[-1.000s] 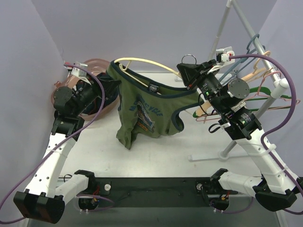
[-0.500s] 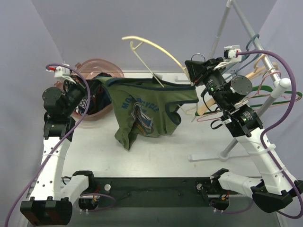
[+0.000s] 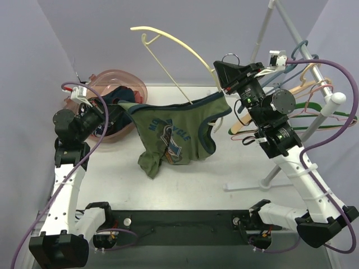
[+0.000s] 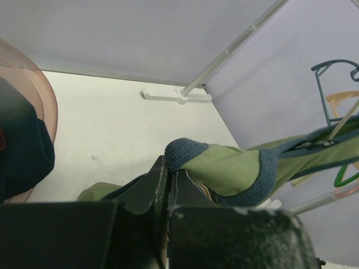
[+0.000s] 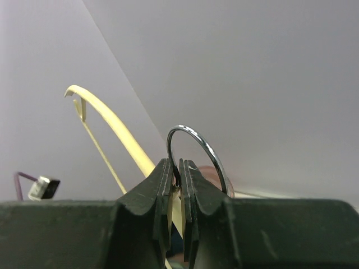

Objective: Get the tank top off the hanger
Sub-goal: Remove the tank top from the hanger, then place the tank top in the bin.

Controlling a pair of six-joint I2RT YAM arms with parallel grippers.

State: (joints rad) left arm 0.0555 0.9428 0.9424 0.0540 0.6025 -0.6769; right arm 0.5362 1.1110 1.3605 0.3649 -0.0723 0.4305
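The olive green tank top [image 3: 171, 131] with navy trim hangs stretched between my two arms above the table. My left gripper [image 3: 115, 106] is shut on its navy-edged strap [image 4: 188, 154] at the left. My right gripper [image 3: 223, 75] is shut on the metal hook [image 5: 196, 148] of the cream hanger [image 3: 168, 47]. The hanger's left arm sticks up and to the left, bare of cloth. The shirt's right strap [image 3: 216, 109] still loops around the hanger near my right gripper.
A pink translucent basin [image 3: 118, 84] holding dark clothes stands at the back left, behind my left gripper. A white clothes rack [image 3: 303, 56] with several coloured hangers stands at the right, close behind my right arm.
My right gripper has tilted the hanger up, and its left arm has come free of the shirt. My left gripper has pulled the strap left and downward.
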